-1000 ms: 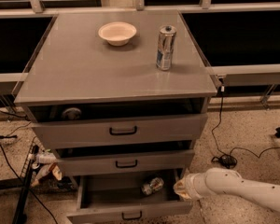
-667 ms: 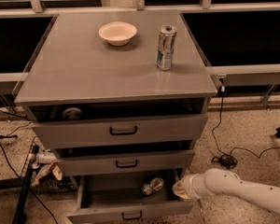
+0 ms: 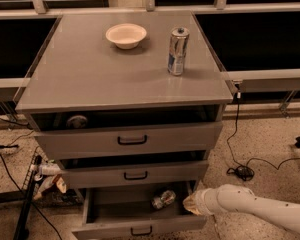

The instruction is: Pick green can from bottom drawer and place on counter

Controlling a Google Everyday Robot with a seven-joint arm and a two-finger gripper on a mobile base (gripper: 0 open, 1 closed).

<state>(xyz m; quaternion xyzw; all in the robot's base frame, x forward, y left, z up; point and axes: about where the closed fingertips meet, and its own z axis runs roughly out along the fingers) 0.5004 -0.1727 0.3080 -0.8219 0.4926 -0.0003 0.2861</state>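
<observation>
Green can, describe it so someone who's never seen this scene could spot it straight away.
Below the counter, look in the pulled-out bottom drawer. The green can lies on its side near the drawer's right end, beside the gripper. It is short and stubby, unlike the tall silver-and-blue can standing on the counter.

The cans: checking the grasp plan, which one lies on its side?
The green can in the bottom drawer, close to the gripper; the silver-and-blue can stands upright on the counter.
</observation>
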